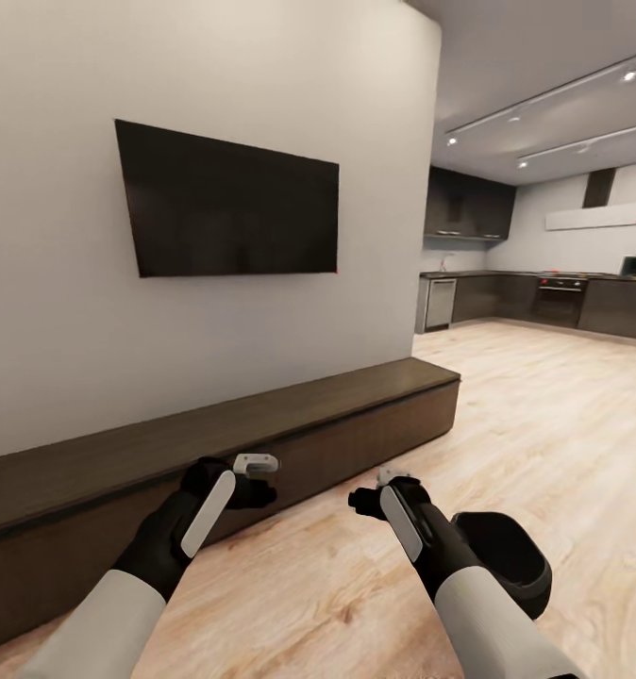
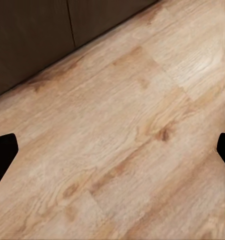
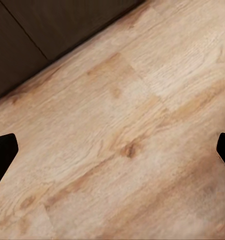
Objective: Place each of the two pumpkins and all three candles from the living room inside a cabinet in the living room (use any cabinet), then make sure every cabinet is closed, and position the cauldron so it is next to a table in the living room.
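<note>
Arms: my left gripper (image 1: 258, 479) and right gripper (image 1: 375, 492) reach forward, low over the wood floor (image 1: 544, 415).
Jaws: both spread wide, empty.
Cabinet (image 1: 261, 424): fronts closed; long axis runs near-left to far-right along wall.

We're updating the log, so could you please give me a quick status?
Both claws, left and right, open, empty. Long dark brown wood cabinet closed ahead. Nothing in the way.

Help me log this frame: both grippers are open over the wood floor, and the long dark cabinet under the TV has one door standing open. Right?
Not quite. In the head view the cabinet shows flat, shut fronts along its length, with no door standing open. The rest holds: the left gripper and right gripper are both open over the wood floor, and the cabinet sits under the TV.
</note>
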